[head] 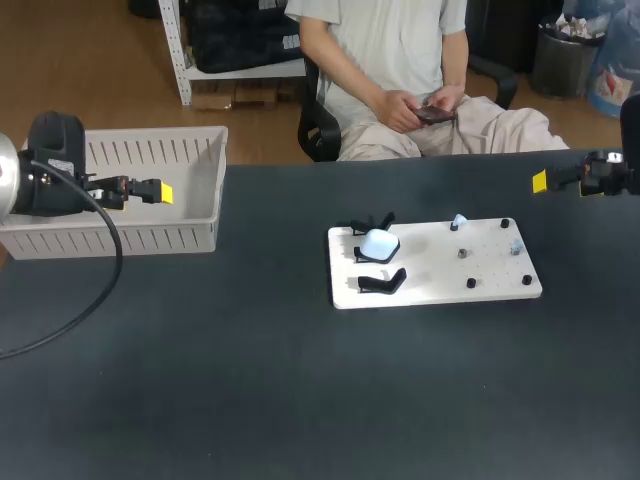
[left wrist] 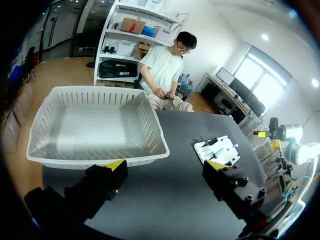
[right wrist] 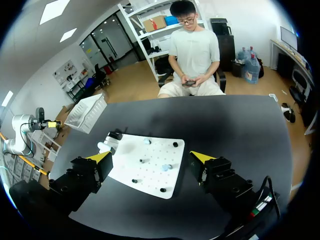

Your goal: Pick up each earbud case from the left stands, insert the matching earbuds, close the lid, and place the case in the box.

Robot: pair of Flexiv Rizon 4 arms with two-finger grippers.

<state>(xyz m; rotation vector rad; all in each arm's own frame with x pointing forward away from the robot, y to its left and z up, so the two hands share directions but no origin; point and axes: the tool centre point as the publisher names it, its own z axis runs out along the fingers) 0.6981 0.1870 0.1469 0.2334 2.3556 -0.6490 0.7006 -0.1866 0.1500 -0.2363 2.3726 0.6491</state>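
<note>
The pale earbud case (head: pixel 378 243) sits on the black stands (head: pixel 382 284) at the left of the white board (head: pixel 490 285), and the two small pieces farther right may be earbuds (head: pixel 459 221). My left gripper (left wrist: pixel 166 165) hangs by the box (head: pixel 150 238) with fingers spread. My right gripper (right wrist: pixel 150 157), equally spread, is well apart from the board.

Box (head: pixel 120 238) at table (head: pixel 250 400) left rear; board (head: pixel 440 282) well right of it; case (head: pixel 379 243) on board's left side

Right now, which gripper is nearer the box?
Left. The left gripper hangs right at the box; the right gripper is far off at the table's opposite side, beyond the white board.
</note>
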